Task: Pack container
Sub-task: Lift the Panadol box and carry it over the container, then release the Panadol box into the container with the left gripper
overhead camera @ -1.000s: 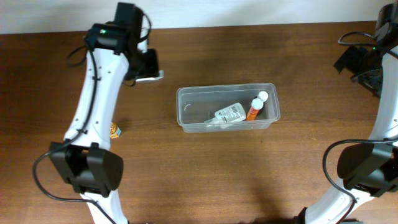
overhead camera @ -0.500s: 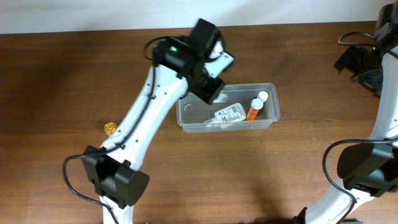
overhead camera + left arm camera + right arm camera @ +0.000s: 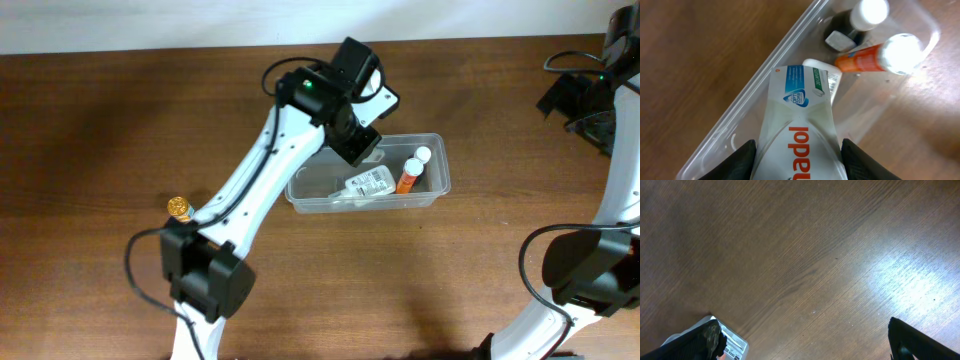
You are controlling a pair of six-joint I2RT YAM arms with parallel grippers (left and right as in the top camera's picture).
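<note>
The clear container (image 3: 305,180) stands mid-table. In it lie a clear bottle (image 3: 368,183) and an orange bottle with a white cap (image 3: 409,173). My left gripper (image 3: 362,143) hovers over the container's back rim. In the left wrist view it (image 3: 797,155) is shut on a white pack with orange lettering (image 3: 800,115), held above the container's rim (image 3: 760,75) and pointing toward the orange bottle (image 3: 865,57) and a dark bottle with a white cap (image 3: 867,12). My right gripper (image 3: 585,100) is at the far right, open and empty (image 3: 805,342) over bare wood.
A small gold object (image 3: 178,207) sits on the table at the left, beside the left arm's base link. A corner of the clear container (image 3: 732,347) shows by the right gripper's left finger. The table's back edge meets a white wall.
My left arm has swung from the far left of the table to over the container, carrying the white pack. The right arm has not moved.
</note>
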